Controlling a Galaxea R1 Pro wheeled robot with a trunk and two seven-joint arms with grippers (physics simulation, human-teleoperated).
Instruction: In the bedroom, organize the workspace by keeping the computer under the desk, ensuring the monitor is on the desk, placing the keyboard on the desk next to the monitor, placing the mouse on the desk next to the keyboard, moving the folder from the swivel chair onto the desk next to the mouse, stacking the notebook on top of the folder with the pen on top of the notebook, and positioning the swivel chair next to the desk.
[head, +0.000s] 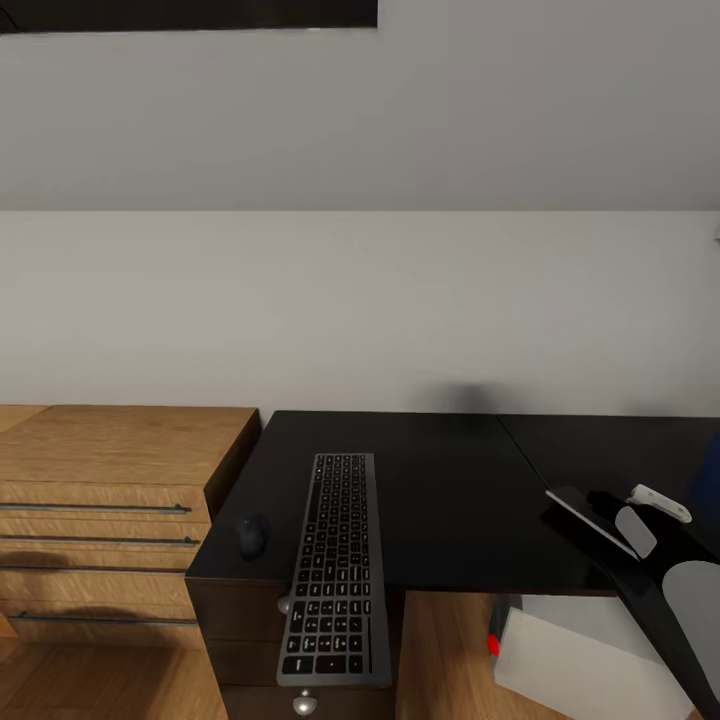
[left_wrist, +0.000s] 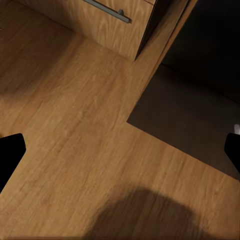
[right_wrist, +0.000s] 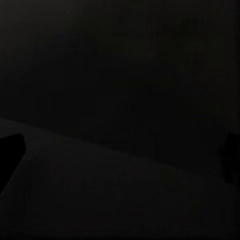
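The keyboard (head: 334, 570) lies on the black table (head: 450, 480), close to the table's left end. Its long side runs from the front edge toward the wall, and its near end sticks out over the front edge, above the drawers. The keys have tiny white marks, but they are too small to read. The mouse (head: 250, 536) sits just beside the keyboard on its left, near the table's left edge, not touching it.

Two round silver knobs (head: 305, 703) show on the drawers under the keyboard. A light wood chest of drawers (head: 110, 500) with long thin handles stands next to the table's left side, against the pale grey wall (head: 360, 300).

Under the table, at the right, a pale grey computer box (head: 580, 650) stands on the wood floor (head: 445, 650), with a small red light (head: 493, 645) on its side.

At the right of the head view a dark arm (head: 650, 570) with grey patches reaches over the table's edge. The right tool is open.

In the left wrist view the left tool (left_wrist: 120, 150) is open, its two dark fingertips (left_wrist: 9, 152) far apart above the wood floor, near the chest of drawers and the dark table side.

The right wrist view is almost all black.
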